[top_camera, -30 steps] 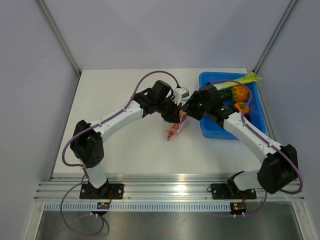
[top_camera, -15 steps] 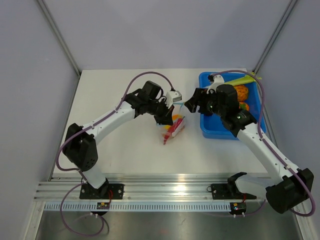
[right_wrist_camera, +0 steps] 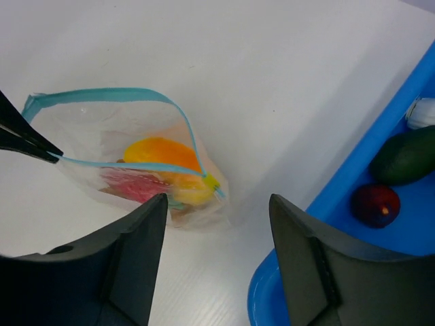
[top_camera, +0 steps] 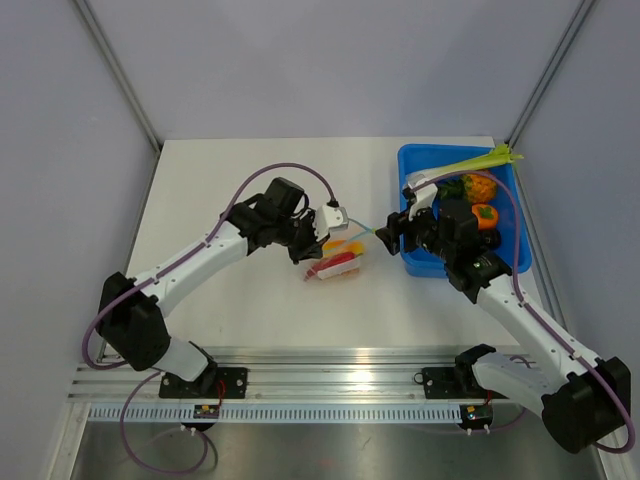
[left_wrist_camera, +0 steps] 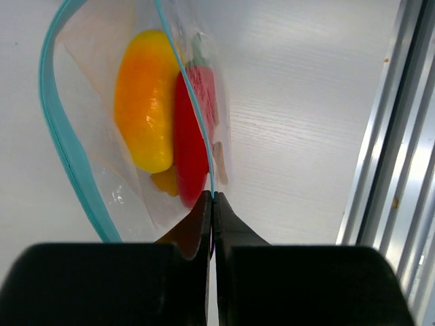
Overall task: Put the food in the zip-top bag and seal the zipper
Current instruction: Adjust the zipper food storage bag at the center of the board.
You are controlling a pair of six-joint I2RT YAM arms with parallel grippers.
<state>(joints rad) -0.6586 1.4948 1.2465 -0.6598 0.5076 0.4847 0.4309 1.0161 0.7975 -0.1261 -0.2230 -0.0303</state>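
The zip-top bag lies on the white table between the arms, clear and crinkly. Inside it are a yellow-orange piece and a red chili piece; both also show in the right wrist view. The blue-green zipper stands open, its two strips apart. My left gripper is shut on one zipper strip at the bag's left end. My right gripper is open and empty, just right of the bag, near its corner.
A blue tray stands at the right with a green leek, orange fruits, a dark green piece and a dark red ball. A metal rail runs along the near edge.
My right gripper has let go of the bag and drawn back toward the tray. My left arm has pulled the bag nearer and to the left, still pinching the zipper strip.
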